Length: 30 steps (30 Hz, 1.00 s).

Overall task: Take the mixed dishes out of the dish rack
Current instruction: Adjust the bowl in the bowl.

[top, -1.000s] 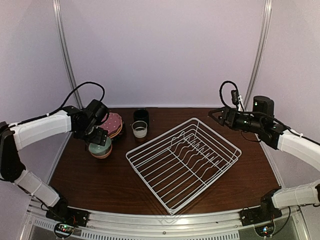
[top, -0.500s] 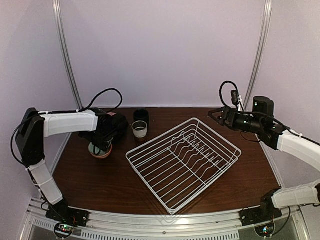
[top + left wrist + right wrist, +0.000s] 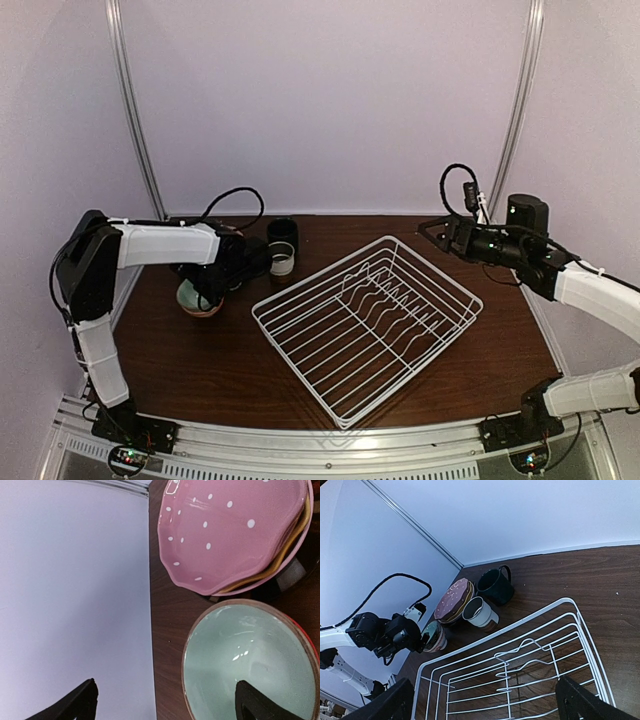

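Observation:
The white wire dish rack (image 3: 365, 320) lies in the middle of the table with no dishes in it; in the right wrist view the dish rack (image 3: 520, 670) fills the lower half. Left of it stand the dark green mug (image 3: 283, 232), the white-and-brown cup (image 3: 283, 262) and the pale green bowl (image 3: 197, 298). In the left wrist view the pale green bowl (image 3: 250, 665) sits nested in a red-rimmed bowl (image 3: 313, 652), beside the pink dotted plate (image 3: 235, 530) stacked on a yellow plate (image 3: 291, 547). My left gripper (image 3: 203, 285) hangs open over the bowl's left edge. My right gripper (image 3: 430, 230) hovers open above the rack's far corner.
The left arm (image 3: 160, 243) reaches across the back left of the table and covers the plates in the top view. The left wall (image 3: 75, 590) meets the table close to the bowl. Dark wood table (image 3: 200, 370) lies in front of the dishes.
The left arm has swung right and folded in over the plates and bowl, its wrist now next to the cup. The right arm has not moved.

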### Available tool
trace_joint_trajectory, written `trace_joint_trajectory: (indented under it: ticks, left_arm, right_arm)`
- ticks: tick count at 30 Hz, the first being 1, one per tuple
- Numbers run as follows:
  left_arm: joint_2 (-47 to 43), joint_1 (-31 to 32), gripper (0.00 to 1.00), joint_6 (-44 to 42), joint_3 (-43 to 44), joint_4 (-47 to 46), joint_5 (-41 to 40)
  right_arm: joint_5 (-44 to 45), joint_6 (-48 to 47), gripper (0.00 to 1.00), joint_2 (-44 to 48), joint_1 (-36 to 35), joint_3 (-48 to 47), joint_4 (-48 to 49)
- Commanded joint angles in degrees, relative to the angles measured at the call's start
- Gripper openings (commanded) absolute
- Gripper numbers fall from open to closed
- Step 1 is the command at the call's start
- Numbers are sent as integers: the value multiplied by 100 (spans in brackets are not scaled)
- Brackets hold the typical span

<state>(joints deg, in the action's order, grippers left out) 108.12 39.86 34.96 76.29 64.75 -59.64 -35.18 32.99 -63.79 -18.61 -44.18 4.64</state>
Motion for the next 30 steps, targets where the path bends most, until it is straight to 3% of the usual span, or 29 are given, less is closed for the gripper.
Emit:
trace_joint_trajectory:
  ticks: [1, 19, 30]
  left_arm:
    - [236, 30, 97, -33, 137, 68, -168]
    - [-102, 16, 98, -412, 694, 125, -136]
    - [-26, -846, 97, -1009, 623, -416, 193]
  right_arm:
    - [-115, 44, 100, -1, 64, 76, 130]
    - [-258, 208, 100, -66, 92, 132, 349]
    - [-244, 144, 100, 29, 104, 142, 259]
